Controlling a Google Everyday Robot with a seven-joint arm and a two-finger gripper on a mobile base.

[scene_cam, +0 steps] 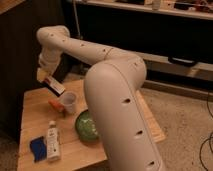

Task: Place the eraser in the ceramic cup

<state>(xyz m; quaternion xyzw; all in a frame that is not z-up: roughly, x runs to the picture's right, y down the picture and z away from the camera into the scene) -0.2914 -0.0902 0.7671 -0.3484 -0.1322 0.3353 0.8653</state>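
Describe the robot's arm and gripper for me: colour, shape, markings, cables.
The arm is a chain of thick, rounded off-white shells with bulbous joints, dotted with rows of small dark holes. No cables or lettering show on it. The gripper, at its far end above the table's back left, looks small and pale, slimmer than the links.

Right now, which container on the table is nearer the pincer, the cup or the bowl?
The small pale ceramic cup, just below the pincer, which is shut on the eraser. The green bowl is wider and lies farther off.
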